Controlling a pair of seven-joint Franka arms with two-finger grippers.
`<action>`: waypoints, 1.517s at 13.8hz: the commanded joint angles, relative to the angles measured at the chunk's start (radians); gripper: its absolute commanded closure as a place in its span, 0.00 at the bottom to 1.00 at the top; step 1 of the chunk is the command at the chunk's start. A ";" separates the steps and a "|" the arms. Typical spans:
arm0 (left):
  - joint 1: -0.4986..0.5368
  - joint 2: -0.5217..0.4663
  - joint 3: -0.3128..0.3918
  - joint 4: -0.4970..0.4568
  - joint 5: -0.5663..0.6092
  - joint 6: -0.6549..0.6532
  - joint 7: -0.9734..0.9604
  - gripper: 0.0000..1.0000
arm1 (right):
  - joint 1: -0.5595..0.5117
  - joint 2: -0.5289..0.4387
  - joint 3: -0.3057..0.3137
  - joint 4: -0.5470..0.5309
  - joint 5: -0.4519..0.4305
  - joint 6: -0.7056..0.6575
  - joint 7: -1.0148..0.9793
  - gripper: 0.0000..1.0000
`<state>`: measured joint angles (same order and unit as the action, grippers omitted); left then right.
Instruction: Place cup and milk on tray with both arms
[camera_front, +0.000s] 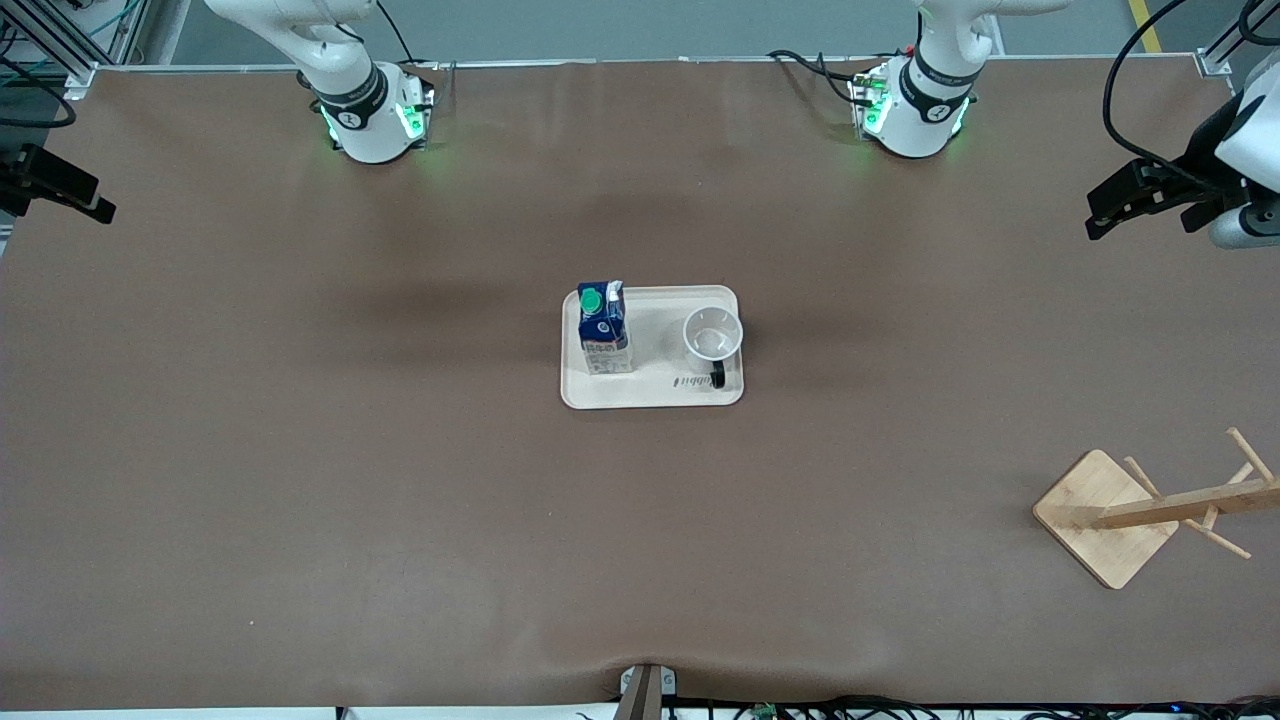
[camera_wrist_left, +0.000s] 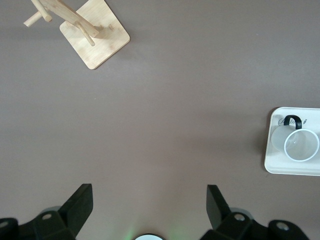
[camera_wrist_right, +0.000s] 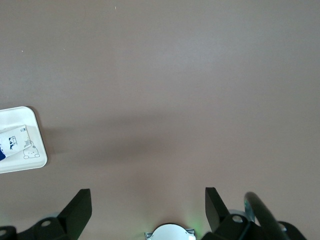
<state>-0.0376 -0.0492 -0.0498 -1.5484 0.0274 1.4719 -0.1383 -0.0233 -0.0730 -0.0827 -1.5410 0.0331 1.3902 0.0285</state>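
The cream tray (camera_front: 650, 392) lies at the table's middle. The milk (camera_front: 604, 330) stands upright on it at the right arm's end, green cap up. The white cup (camera_front: 712, 335) stands upright on it at the left arm's end, black handle toward the front camera. My left gripper (camera_front: 1150, 205) is open and empty, up over the left arm's end of the table. My right gripper (camera_front: 60, 190) is open and empty over the right arm's end. The left wrist view shows the open left gripper (camera_wrist_left: 147, 205), the cup (camera_wrist_left: 300, 145) and the tray (camera_wrist_left: 280, 167). The right wrist view shows the open right gripper (camera_wrist_right: 147, 207), the tray's corner (camera_wrist_right: 20, 162) and the milk (camera_wrist_right: 10, 142).
A bamboo rack (camera_front: 1105, 515) with a square base and pegs stands near the front camera at the left arm's end; it also shows in the left wrist view (camera_wrist_left: 95, 32). Brown table cloth surrounds the tray.
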 joint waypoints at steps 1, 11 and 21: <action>-0.004 0.003 -0.005 0.008 0.011 0.007 -0.009 0.00 | 0.000 -0.028 -0.002 -0.030 0.011 0.009 0.002 0.00; 0.008 0.015 -0.004 0.004 0.009 -0.005 0.008 0.00 | 0.000 -0.027 -0.002 -0.028 0.011 0.009 0.002 0.00; 0.010 0.012 -0.002 0.048 0.008 -0.005 0.006 0.00 | -0.001 -0.025 -0.003 -0.028 0.011 0.006 0.002 0.00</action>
<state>-0.0328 -0.0349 -0.0498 -1.5135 0.0274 1.4717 -0.1381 -0.0234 -0.0730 -0.0842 -1.5418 0.0332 1.3899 0.0285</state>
